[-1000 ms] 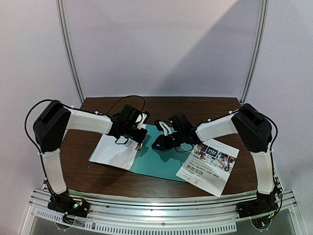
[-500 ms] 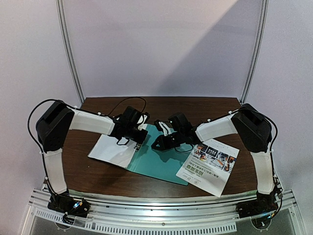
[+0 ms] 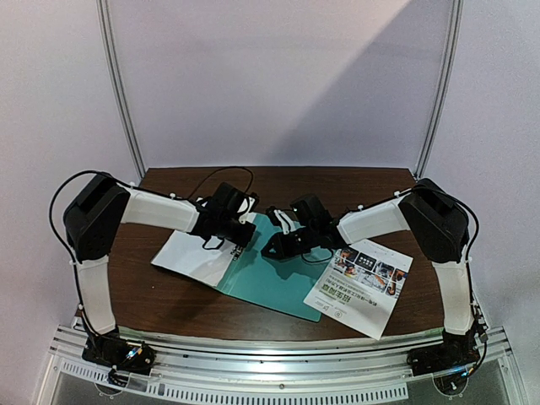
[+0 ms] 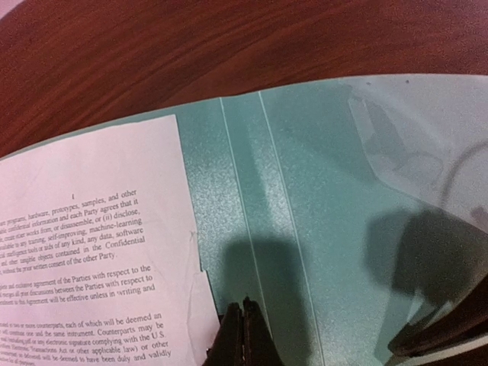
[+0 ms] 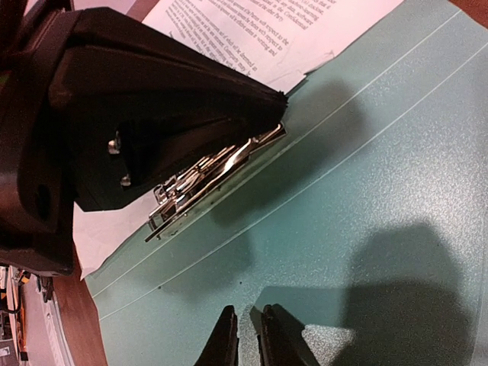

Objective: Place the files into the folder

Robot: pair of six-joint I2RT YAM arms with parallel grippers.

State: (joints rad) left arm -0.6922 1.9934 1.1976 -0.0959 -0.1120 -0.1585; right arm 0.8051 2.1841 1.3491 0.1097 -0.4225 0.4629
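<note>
Your left arm is working at the folder's metal clip, beside the text sheet [image 3: 196, 257]; its gripper [image 4: 242, 335] is shut. Your right gripper [image 5: 245, 335], nearly closed and empty, is pinning the folder. The photo sheet [image 3: 359, 287] is waiting on the counter [image 3: 337, 181].

Both arms have white link shells with bulky black joint housings, thin black cables looping along them, and black wrist blocks. The left arm [image 3: 152, 211] and right arm [image 3: 375, 221] share black fingers [image 5: 226, 340].
</note>
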